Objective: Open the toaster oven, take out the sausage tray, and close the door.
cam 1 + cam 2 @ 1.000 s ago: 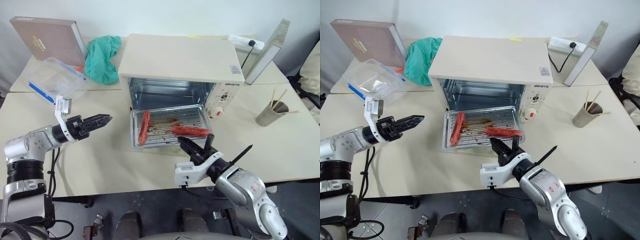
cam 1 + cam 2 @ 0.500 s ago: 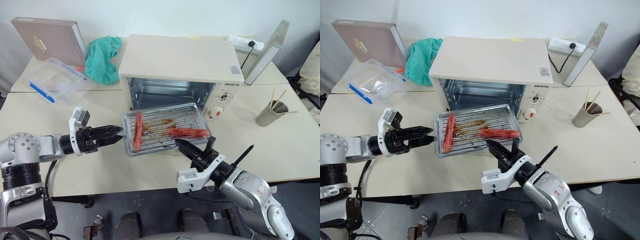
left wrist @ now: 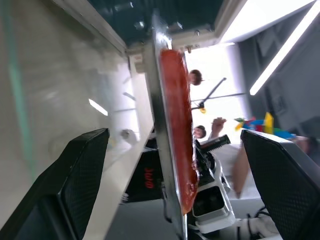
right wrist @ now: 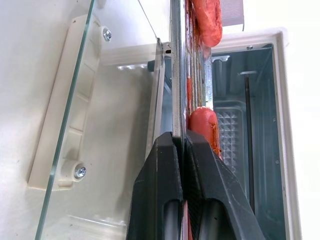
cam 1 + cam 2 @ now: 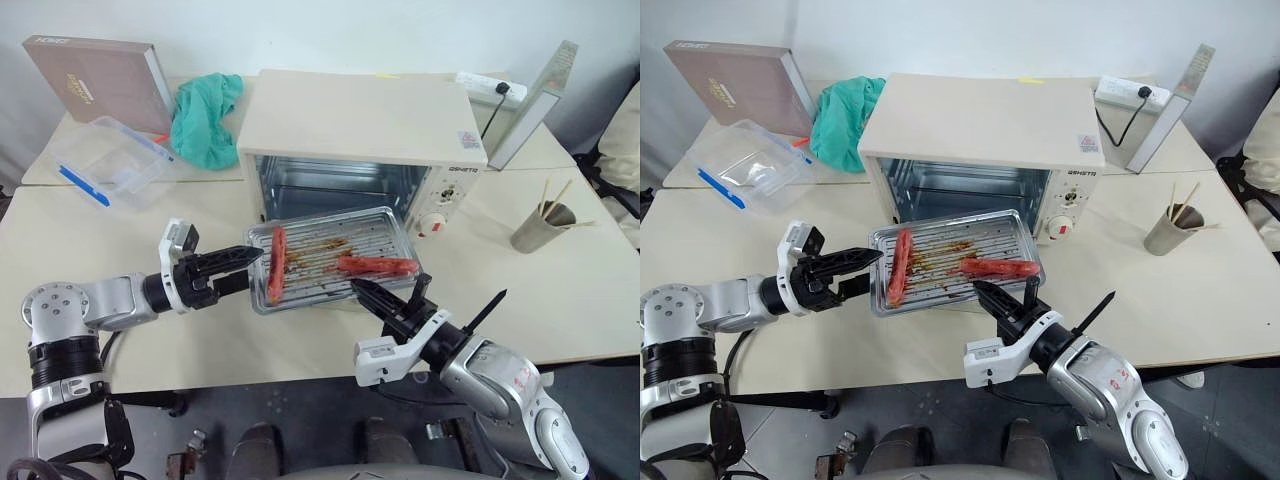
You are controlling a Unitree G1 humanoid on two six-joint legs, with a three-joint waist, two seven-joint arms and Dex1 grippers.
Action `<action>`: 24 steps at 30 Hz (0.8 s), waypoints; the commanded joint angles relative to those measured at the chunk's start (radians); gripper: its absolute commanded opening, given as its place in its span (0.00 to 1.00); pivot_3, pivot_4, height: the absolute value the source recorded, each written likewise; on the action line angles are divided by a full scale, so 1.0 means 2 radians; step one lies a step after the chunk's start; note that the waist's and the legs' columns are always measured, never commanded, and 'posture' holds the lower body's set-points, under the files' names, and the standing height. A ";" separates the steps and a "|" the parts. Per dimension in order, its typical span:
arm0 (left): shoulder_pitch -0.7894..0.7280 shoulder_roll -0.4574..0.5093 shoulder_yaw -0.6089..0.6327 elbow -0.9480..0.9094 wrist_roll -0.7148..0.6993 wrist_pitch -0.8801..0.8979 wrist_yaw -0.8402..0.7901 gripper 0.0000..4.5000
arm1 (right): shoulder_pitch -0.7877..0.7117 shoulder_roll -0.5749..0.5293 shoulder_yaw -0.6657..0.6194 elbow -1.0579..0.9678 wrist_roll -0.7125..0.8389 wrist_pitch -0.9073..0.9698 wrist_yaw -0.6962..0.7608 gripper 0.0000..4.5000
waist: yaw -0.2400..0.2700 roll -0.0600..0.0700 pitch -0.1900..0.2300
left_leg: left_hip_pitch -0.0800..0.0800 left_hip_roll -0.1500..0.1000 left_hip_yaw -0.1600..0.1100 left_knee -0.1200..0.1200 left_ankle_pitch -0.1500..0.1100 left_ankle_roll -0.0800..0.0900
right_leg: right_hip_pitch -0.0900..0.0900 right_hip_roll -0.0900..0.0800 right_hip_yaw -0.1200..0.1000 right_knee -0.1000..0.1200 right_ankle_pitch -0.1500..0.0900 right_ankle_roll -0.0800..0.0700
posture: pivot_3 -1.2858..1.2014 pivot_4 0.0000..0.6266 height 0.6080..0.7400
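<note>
A: Where is the sausage tray (image 5: 330, 258) sitting at this moment?

B: It is hanging just in front of the toaster oven (image 5: 365, 140), outside the cavity and above the door (image 4: 95, 125), which is lying folded down flat over the counter (image 5: 560, 290). The tray is tilting a little, its left end lower.

A: What is gripping it?

B: The right gripper (image 4: 181, 150) is reaching in level from the near side, pointing forward and to the left, and its jaws are clamping the tray's near rim, pressed tight on the thin metal edge. One sausage (image 4: 205, 129) is lying right beside that pinch point.

A: And the left arm?

B: The left gripper (image 5: 232, 268) is stretching level toward the tray's left short end, its jaws standing wide apart. In the left wrist view the tray's edge is lying between the two fingers (image 3: 70, 185), with neither one touching it. The other sausage (image 5: 276, 263) is lying along that end.

A: How much room is there around it?

B: The counter to the left of the tray is lying bare, with the clear plastic box (image 5: 105, 160) and green cloth (image 5: 205, 115) well apart at the back. To the right, the cup of sticks (image 5: 542, 225) is standing well clear.
</note>
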 commanded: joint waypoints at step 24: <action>0.067 0.028 -0.083 -0.050 -0.208 -0.110 0.141 0.00 | -0.005 0.005 -0.011 -0.025 0.035 -0.002 0.017 0.00 | 0.003 0.000 0.000 | 0.004 -0.001 0.000 -0.001 0.000 0.000 | 0.004 -0.001 0.000 -0.002 0.000 0.000 | 0.52 0.24 1.00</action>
